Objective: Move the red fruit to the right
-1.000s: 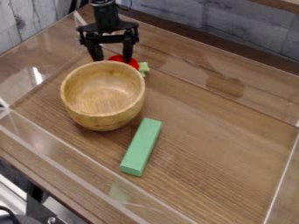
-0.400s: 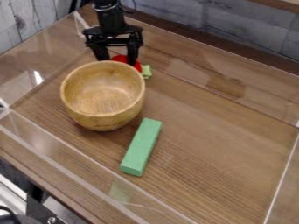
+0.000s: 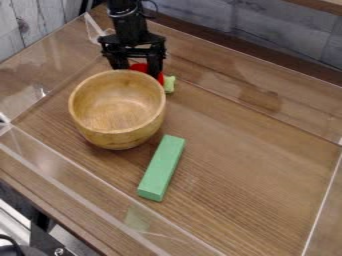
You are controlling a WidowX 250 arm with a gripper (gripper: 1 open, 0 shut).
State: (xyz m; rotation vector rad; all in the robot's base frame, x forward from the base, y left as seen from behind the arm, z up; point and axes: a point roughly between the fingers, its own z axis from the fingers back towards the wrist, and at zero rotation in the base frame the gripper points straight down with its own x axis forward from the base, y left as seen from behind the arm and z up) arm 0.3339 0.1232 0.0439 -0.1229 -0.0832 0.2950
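Fingers (image 3: 135,58) spread wide straddle the red fruit (image 3: 147,72) upper centre; the adjacent wooden bowl (image 3: 118,108) risks being bumped.

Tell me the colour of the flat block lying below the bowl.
Green; the block shows clearly in the camera view.

Quick count of what's on the wooden table (image 3: 254,150): one wooden bowl (image 3: 118,108), one flat green block (image 3: 162,167) near it, one small red fruit (image 3: 151,73) just past the bowl's far rim, and one black gripper (image 3: 134,58).
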